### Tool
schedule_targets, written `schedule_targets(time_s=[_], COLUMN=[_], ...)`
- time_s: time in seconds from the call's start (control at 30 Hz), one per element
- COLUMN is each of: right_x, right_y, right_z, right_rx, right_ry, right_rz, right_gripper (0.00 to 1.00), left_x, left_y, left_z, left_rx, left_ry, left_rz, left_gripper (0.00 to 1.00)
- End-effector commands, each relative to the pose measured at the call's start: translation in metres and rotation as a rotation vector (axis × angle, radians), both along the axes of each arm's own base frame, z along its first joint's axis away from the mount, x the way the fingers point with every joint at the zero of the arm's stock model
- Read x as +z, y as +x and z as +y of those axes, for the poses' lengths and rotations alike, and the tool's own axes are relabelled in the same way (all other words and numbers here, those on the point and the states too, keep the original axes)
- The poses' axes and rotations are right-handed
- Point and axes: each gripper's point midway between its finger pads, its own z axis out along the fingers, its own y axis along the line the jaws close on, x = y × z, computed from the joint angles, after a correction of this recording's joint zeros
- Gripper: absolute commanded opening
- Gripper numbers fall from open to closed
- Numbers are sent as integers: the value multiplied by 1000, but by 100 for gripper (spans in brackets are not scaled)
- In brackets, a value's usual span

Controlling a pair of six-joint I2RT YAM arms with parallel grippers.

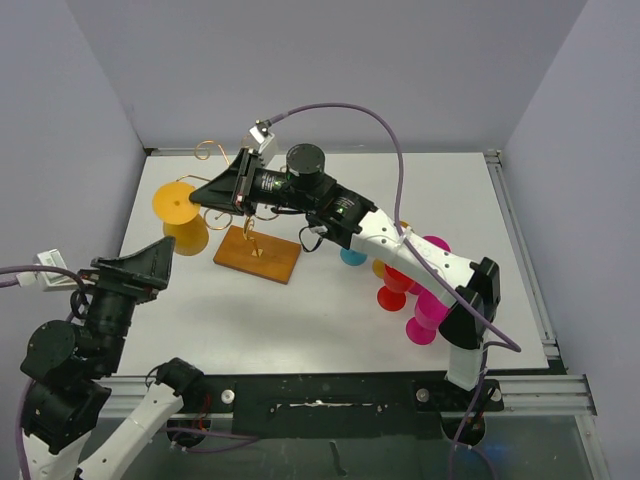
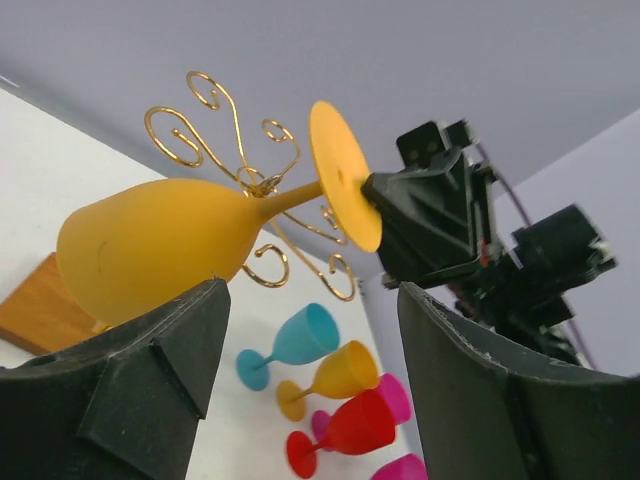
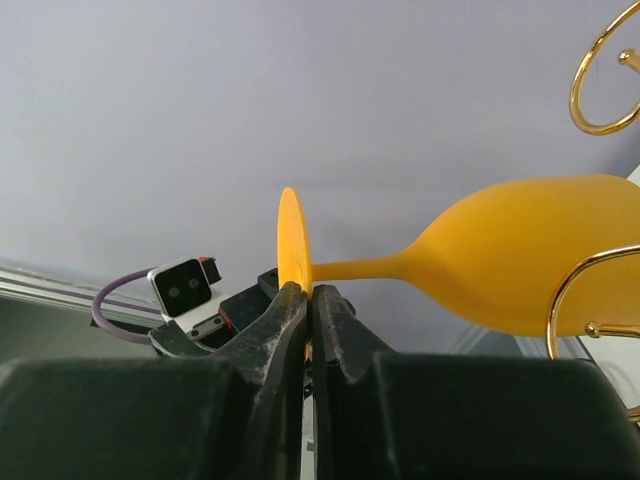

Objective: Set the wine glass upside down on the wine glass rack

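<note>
Currently the wine glass (image 2: 150, 245), matte orange-yellow, hangs upside down in the air beside the gold curls of the wine glass rack (image 1: 258, 255), left of its wooden base. Can't tell if the stem touches the wire. Right gripper (image 3: 308, 298) fingers are clamped on the edge of its foot disc; left gripper (image 2: 310, 300) is spread wide near the bowl, gripping nothing.
</note>
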Motion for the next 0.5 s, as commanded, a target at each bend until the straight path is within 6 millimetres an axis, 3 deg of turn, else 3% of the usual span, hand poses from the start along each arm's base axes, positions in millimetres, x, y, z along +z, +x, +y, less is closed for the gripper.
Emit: schedule_targets(time_s=[0.0,0.1,0.23,0.47], right_x=[23,21,18,15], right_y=[-7,-7,-7,-10], right_z=[-7,-7,-6,-7], right_rx=[25,30,37,53], right_ry=[73,69,63,59], right_rz=[-40,-43,-43,-48], right_gripper=[0,0,0,0], left_x=[37,44,38,34], left_y=[0,6,19,30], left_z=[11,10,13,16], left_rx=[42,53,113,161], left_ry=[-260,-287,-311,-360], left_rz=[-39,-53,-17,-14], left_gripper=[67,67,66,51])
